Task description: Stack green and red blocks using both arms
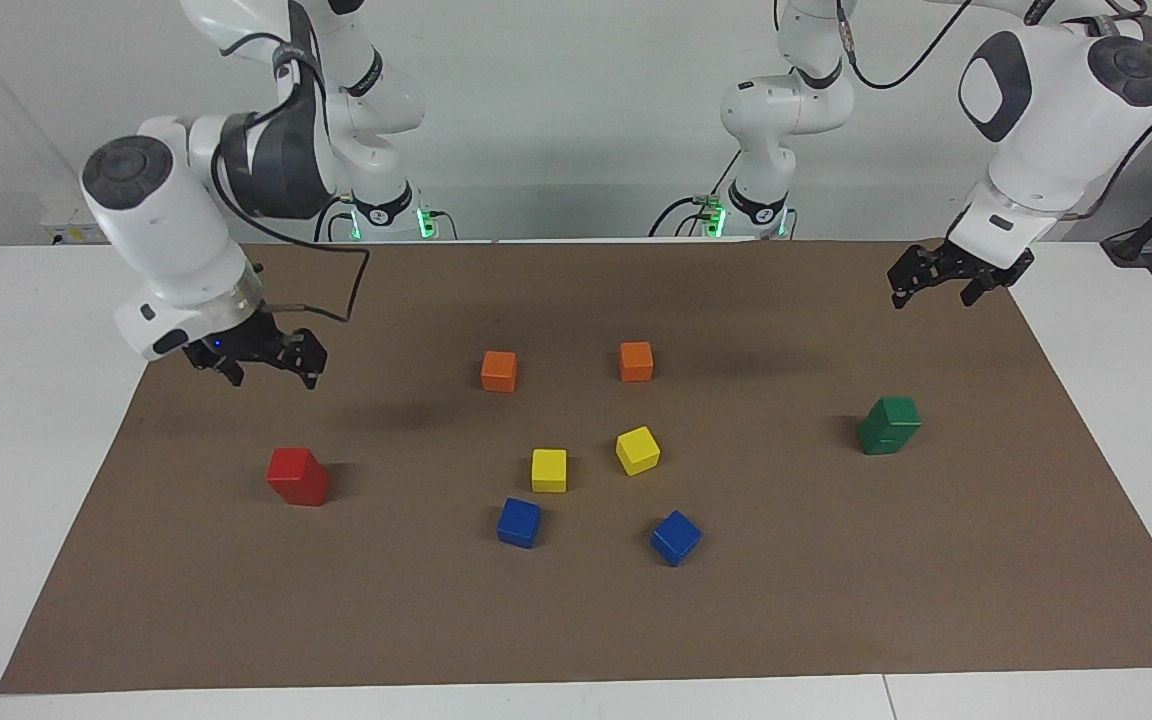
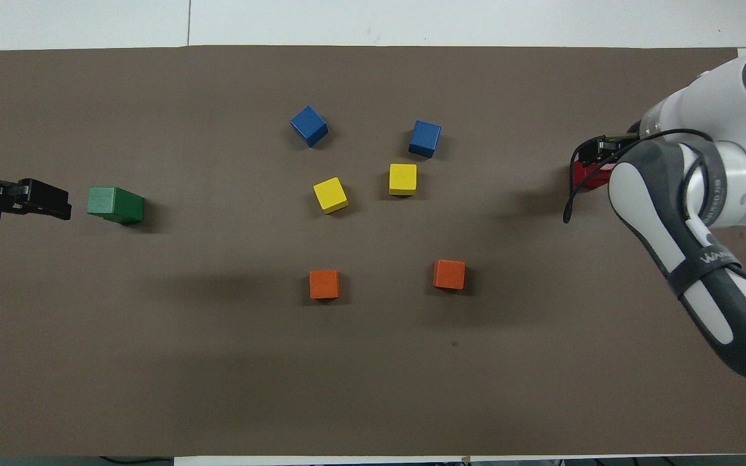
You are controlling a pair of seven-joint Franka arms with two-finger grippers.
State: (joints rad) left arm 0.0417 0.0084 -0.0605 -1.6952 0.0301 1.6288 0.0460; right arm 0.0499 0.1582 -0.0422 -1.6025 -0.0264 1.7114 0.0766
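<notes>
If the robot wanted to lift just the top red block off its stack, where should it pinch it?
Probably from straight above, pinching two opposite flat sides of the upper cube in the red stack. It stands alone on the brown mat, so nothing crowds the fingers. The right tool, open and empty, hangs closest, over the mat nearby.

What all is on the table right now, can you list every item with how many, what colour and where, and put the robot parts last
green blocks: two, dark green, stacked, toward the left arm's end of the mat.
red blocks: two, bright red, stacked, toward the right arm's end.
orange cubes: two, mid-mat, nearest the robots.
yellow cubes: two, mid-mat, between the orange and blue pairs.
blue cubes: two, mid-mat, farthest from the robots.
mat: one, brown, covering the white table.
left pincer: black, open, raised over the mat's edge.
right pincer: black, open, raised over the mat near the red blocks.
</notes>
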